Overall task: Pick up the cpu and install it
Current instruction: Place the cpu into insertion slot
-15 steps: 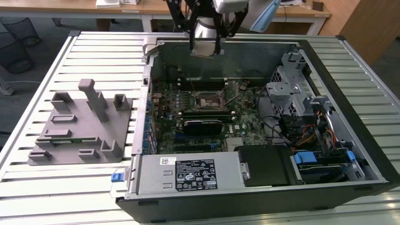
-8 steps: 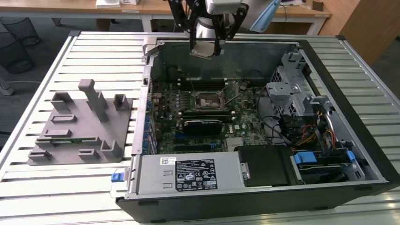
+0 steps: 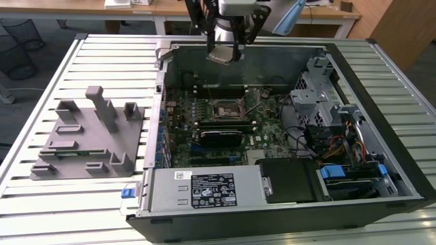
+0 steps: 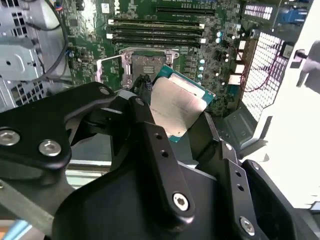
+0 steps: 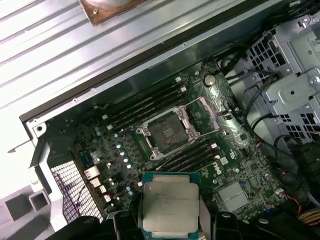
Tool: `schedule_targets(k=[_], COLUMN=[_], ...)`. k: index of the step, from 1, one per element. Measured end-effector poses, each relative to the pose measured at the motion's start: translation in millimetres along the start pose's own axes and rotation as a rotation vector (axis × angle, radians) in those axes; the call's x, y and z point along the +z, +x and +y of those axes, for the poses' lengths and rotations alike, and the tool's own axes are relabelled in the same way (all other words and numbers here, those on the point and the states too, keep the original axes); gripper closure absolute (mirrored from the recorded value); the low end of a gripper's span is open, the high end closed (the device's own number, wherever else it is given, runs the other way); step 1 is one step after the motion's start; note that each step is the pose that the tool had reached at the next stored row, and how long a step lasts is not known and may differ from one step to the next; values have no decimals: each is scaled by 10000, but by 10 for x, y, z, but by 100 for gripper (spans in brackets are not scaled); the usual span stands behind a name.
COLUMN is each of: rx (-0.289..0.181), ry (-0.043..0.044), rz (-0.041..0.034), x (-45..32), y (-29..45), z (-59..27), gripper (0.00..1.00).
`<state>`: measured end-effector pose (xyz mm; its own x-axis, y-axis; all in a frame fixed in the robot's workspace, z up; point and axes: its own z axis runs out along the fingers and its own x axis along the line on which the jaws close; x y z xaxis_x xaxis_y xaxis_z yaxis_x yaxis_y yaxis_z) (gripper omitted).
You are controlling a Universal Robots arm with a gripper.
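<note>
Grey moulded plastic, all blocks and upright posts, forms the parts holder (image 3: 89, 135) at the exterior view's left. It lies on the ribbed metal table (image 3: 41, 194), just beside the open black computer case (image 3: 272, 222). Further right, your gripper (image 3: 227, 50) hangs above the far side of the case. Its black fingers (image 4: 155, 145) are clenched on the cpu (image 3: 221, 55), a thin flat square with a pale brushed-metal top and a green edge. You hold it tilted, clear of the board. Below lies the green motherboard (image 3: 262, 127), studded with small parts, and on it the square socket (image 3: 226, 108), its metal frame standing open. In both wrist views the chip is apart from the socket. Long dark memory slots (image 5: 145, 102) run alongside that socket. At the exterior view's right stand a perforated steel drive cage (image 3: 317, 97) and a bundle of coloured cables (image 3: 334, 148).
</note>
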<state>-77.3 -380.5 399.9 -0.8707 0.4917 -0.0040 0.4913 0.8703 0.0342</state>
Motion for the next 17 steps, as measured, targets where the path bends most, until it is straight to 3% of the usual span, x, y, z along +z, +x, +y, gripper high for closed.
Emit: schedule_targets(k=[17], rx=[3083], ry=[13], rz=[-105], x=[63], y=[0], z=[-2], gripper=[46])
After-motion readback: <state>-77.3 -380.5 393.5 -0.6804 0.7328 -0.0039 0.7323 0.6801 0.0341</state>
